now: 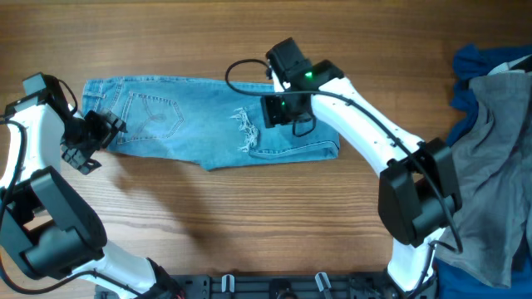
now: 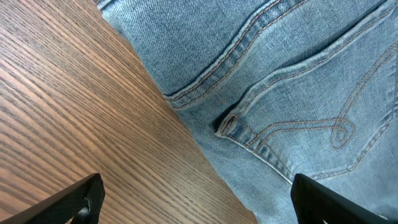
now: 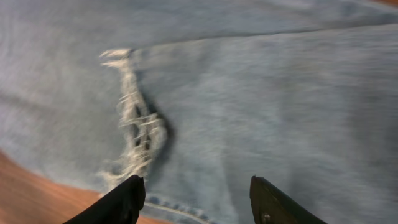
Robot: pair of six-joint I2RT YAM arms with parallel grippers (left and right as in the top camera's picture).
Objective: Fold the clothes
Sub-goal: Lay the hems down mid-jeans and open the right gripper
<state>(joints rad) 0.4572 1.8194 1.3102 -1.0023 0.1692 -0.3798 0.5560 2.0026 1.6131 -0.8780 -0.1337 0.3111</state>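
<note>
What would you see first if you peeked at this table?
The light blue jeans lie flat across the middle of the wooden table, with a white frayed leg hem showing. The right gripper hangs just over the denim beside that hem with its fingers apart. A heap of grey and dark blue clothes sits at the table's right edge.

Light blue jeans (image 1: 191, 124) here, tan stitching curling across the pocket (image 1: 158, 114), white frayed threads at the leg hem; brown wood-grain surface (image 1: 249, 224); plain grey garment (image 1: 499, 166), dark blue garment (image 1: 470, 62).
</note>
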